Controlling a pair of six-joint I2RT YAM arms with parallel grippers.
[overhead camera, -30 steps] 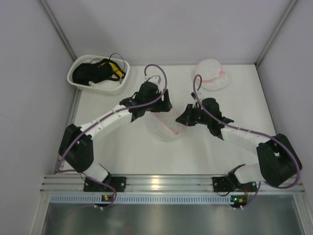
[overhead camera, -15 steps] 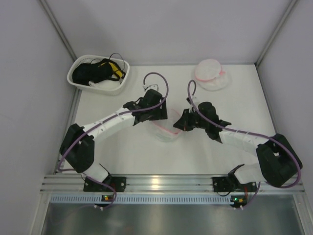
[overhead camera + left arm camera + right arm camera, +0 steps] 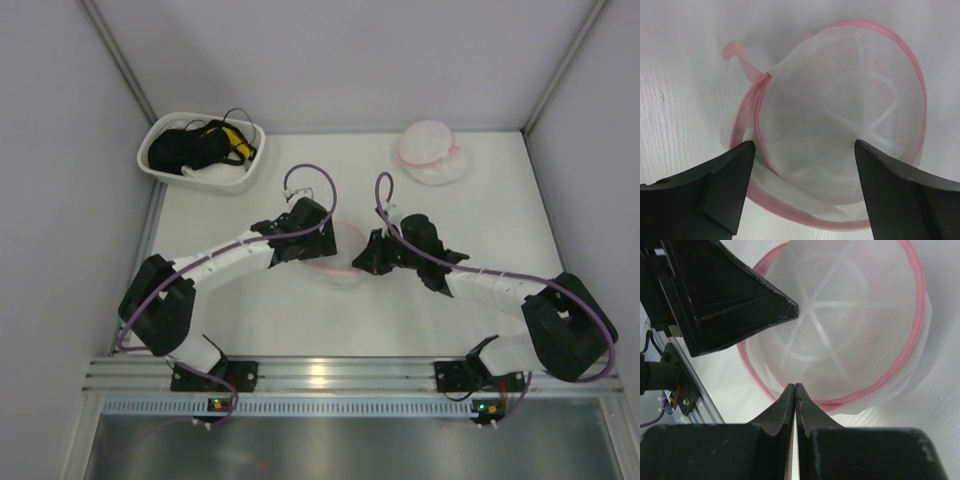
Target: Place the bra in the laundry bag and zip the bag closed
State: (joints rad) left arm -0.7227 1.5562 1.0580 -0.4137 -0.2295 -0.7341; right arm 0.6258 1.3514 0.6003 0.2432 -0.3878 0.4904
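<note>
The left end effector (image 3: 802, 150) stands wide open and empty, with the laundry bag (image 3: 840, 105) between its jaws. The right end effector (image 3: 795, 387) is closed, its tips at the bag's pink rim.

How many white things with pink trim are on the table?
2. The laundry bag lies between the left gripper and right gripper; another pink-trimmed bundle sits at the table's far edge, right of centre.

Laundry bag (image 3: 840, 115): translucent white mesh, crossed by white seam bands, edged in pink. Basket (image 3: 205, 183), far left: white; tangle (image 3: 185, 148) held within is black, flecked yellow. Left gripper (image 3: 804, 150) and right gripper (image 3: 795, 387): finished in black.
</note>
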